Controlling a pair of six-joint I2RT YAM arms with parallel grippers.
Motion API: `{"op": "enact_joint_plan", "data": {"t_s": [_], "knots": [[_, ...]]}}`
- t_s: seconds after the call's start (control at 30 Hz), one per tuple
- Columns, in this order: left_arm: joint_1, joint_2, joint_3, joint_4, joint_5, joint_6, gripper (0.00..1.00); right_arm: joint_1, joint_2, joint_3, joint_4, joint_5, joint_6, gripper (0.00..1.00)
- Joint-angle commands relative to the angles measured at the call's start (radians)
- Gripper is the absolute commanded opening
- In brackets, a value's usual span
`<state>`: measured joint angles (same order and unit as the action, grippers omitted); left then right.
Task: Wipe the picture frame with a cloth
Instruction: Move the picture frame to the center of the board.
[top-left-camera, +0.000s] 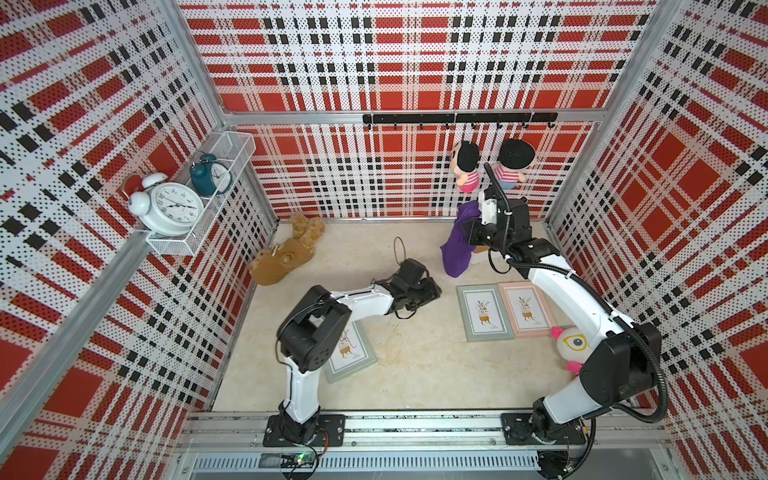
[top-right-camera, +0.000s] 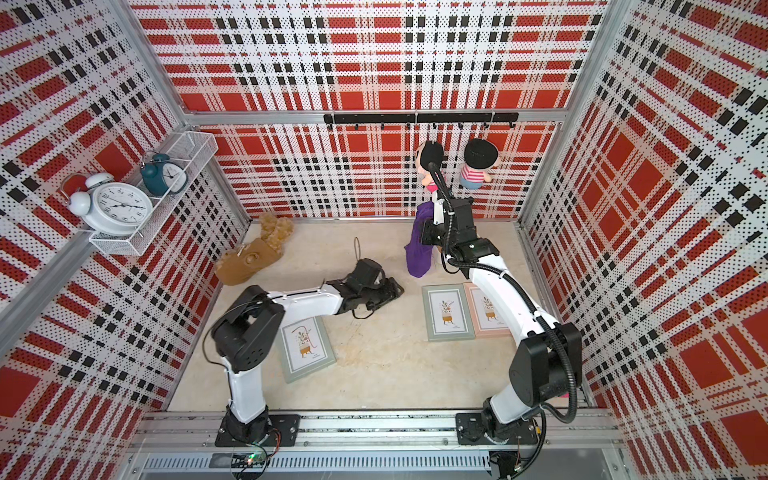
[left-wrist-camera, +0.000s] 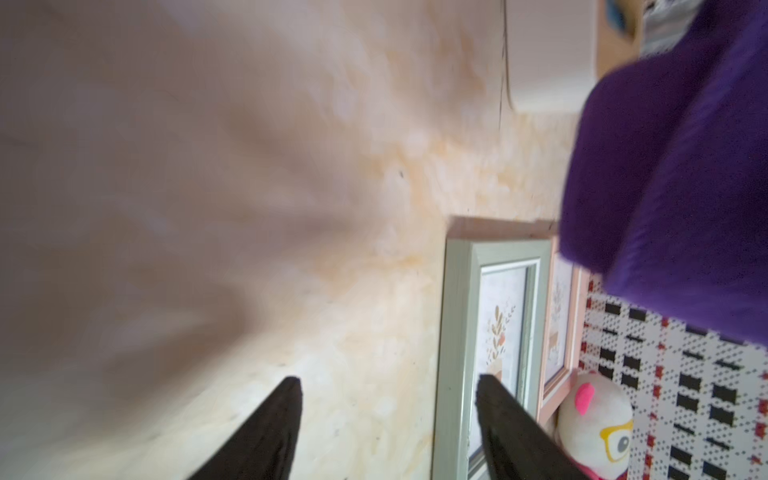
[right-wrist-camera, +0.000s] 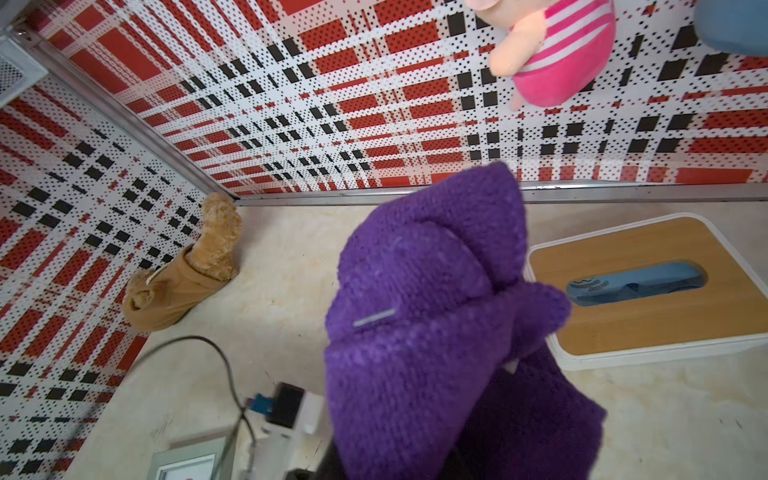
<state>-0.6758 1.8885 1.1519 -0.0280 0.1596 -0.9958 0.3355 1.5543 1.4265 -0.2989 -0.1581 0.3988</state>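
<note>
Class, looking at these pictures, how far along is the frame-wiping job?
Done: the right gripper holds the cloth up. In hand: it hangs beyond the green frame and pink frame, touching neither. To do: all the wiping; the left gripper is open, empty.

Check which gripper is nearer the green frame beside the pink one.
Left. The left gripper is low beside the green frame; right gripper is raised farther back, holding the cloth.
</note>
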Motion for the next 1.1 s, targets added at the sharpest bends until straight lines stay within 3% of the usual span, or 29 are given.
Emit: {"op": "enact_joint_plan", "data": {"t_s": [0.0,0.17,0.3,0.37,0.47,0.57,0.67,0.87,1.07], "knots": [[0.087,-0.183,-0.152,0.023,-0.097,0.011,0.77,0.066,0.029,0.004,0.025,-0.089,0.015,0.00],[0.272,-0.494,-0.415,0.033,-0.083,0.023,1.00,0.191,0.143,0.029,0.042,-0.099,0.029,0.00],[0.419,-0.743,-0.565,-0.011,-0.064,0.039,0.98,0.261,0.240,0.013,0.050,-0.068,0.033,0.00],[0.535,-0.831,-0.617,-0.070,-0.070,0.058,0.98,0.278,0.289,-0.006,0.056,-0.069,0.046,0.00],[0.661,-0.921,-0.679,-0.152,-0.046,0.108,0.98,0.300,0.344,-0.034,0.062,-0.062,0.058,0.00],[0.726,-0.961,-0.719,-0.233,-0.064,0.156,0.98,0.313,0.381,-0.060,0.070,-0.060,0.062,0.00],[0.751,-0.964,-0.767,-0.270,-0.098,0.169,0.99,0.318,0.414,-0.066,0.076,-0.071,0.072,0.00],[0.714,-0.919,-0.827,-0.256,-0.133,0.101,0.81,0.331,0.452,-0.050,0.076,-0.080,0.082,0.00],[0.582,-0.889,-0.830,-0.317,-0.223,-0.011,0.75,0.332,0.464,-0.043,0.076,-0.077,0.079,0.00]]}}
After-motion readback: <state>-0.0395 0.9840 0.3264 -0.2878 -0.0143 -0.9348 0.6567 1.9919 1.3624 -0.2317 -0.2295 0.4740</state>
